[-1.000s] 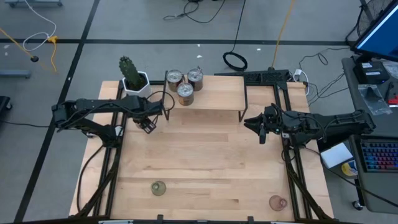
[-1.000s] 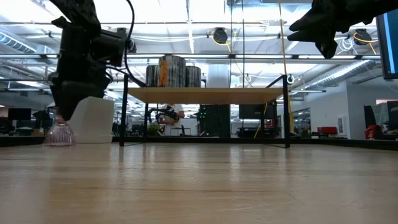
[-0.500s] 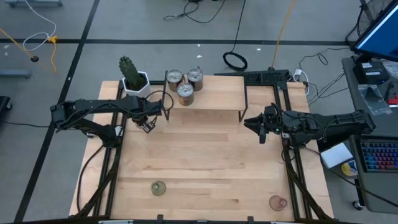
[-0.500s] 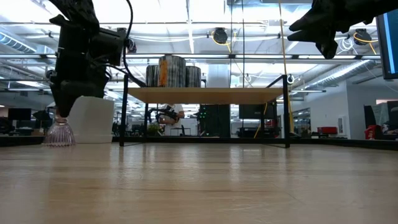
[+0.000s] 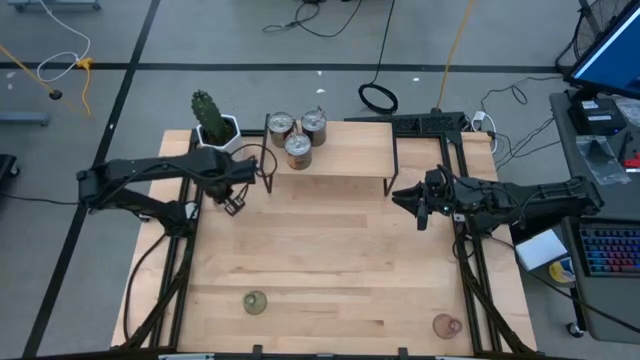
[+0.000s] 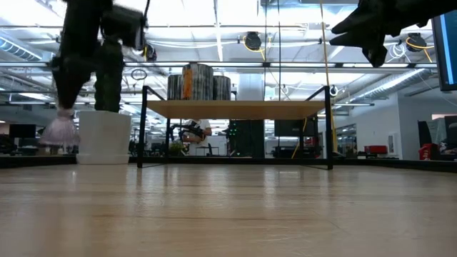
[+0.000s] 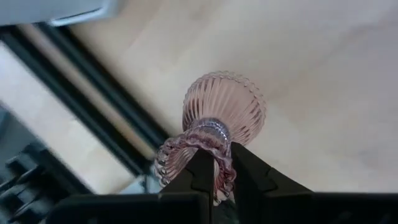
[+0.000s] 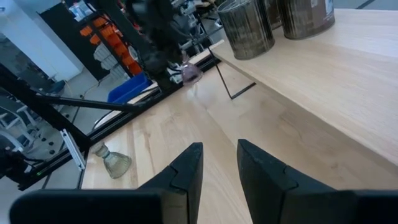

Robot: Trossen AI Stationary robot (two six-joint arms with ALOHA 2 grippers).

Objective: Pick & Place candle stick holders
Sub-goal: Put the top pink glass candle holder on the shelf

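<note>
Pink glass holder (image 7: 219,118) in left tool (image 7: 216,167)

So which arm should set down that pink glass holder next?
Right, after the left hands it over. The left gripper already pinches the pink holder above the table, while the right gripper hangs open and empty across the table.

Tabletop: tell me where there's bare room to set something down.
Free: the wide middle of the table, between the raised shelf, the olive-green glass holder and the pink glass holder. Crowded: the shelf's left end, with three metal cans beside the cactus.
</note>
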